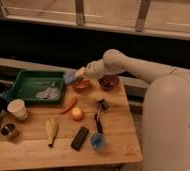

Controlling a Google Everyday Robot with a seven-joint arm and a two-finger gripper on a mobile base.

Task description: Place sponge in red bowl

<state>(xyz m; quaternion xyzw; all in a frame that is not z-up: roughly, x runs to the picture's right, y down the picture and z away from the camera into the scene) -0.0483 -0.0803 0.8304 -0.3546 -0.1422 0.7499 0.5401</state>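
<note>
hand (74, 76) fingers blurred w/ sponge (69, 76), robot body (173, 125) cut off right
</note>
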